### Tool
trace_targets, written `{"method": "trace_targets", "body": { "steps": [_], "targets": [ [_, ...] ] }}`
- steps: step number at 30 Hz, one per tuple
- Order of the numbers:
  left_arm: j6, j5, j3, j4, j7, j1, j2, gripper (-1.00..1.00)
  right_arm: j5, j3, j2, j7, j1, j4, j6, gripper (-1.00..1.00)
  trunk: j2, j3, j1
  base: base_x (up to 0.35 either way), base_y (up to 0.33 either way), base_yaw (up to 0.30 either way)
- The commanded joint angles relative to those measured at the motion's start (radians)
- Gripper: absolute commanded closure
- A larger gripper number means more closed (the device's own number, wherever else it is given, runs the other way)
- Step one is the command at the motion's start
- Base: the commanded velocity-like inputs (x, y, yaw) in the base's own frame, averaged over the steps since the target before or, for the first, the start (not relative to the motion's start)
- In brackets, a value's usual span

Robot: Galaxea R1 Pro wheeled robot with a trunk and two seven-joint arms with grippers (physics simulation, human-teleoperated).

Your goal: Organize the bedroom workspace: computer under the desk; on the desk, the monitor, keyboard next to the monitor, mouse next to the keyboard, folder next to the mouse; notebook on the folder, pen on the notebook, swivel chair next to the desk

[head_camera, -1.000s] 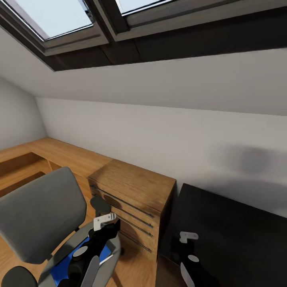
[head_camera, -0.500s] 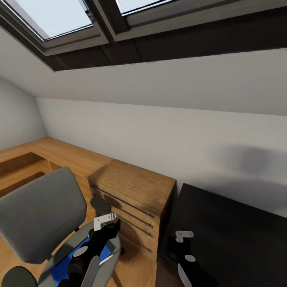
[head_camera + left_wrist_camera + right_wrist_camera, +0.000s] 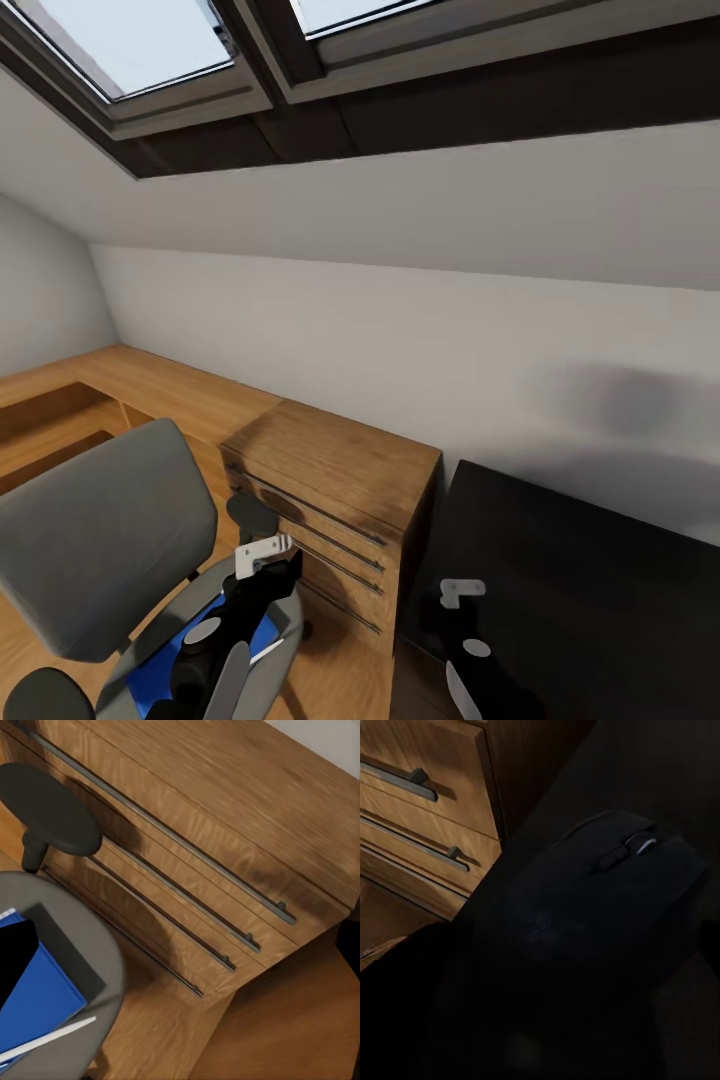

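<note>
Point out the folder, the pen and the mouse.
folder [image 3: 41, 994], left wrist view, on its blue cover.
pen [image 3: 45, 1039], left wrist view, mid-shaft.
mouse [image 3: 607, 907], right wrist view, on its rounded back.

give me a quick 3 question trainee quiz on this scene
1. True or false: the blue folder lies on the swivel chair seat.
2. What does the right wrist view show close up, on the black desk? A) keyboard B) mouse C) monitor
3. Fill in: the white pen lies across the ____.

Key: 1 true; 2 B; 3 folder
</note>
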Motion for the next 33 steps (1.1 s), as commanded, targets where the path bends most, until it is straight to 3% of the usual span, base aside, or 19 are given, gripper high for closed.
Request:
{"method": "trace_targets", "body": {
  "steps": [1,26,29,31,33],
  "targets": [
    [0.003,0.010,-0.002,-0.001,0.010,-0.001,0.000,-1.00,0.010,-0.008,0.001,0.000,-0.001,0.001,-0.003,-1.00,-0.001,-0.001,0.000,0.000,0.000,0.000],
    [0.003,0.011,-0.002,-0.002,0.009,-0.001,0.000,-1.00,0.009,-0.009,-0.002,-0.003,-0.001,-0.021,-0.009,-1.00,-0.001,-0.001,0.000,0.000,0.000,0.000],
    [0.003,0.010,-0.002,-0.002,0.009,-0.001,0.000,-1.00,0.008,-0.012,-0.003,-0.004,-0.001,-0.064,-0.005,-1.00,-0.001,-0.001,0.000,0.000,0.000,0.000],
    [0.003,0.011,-0.002,-0.003,0.009,-0.001,0.000,-1.00,0.007,-0.014,-0.002,-0.006,0.001,-0.136,0.001,-1.00,-0.001,-0.001,0.000,0.000,0.000,0.000],
    [0.003,0.010,-0.002,-0.003,0.010,-0.001,0.000,-1.00,0.004,-0.015,-0.002,-0.007,0.008,-0.269,0.048,-1.00,0.013,0.005,-0.007,0.000,0.000,0.000]
  ]
}}
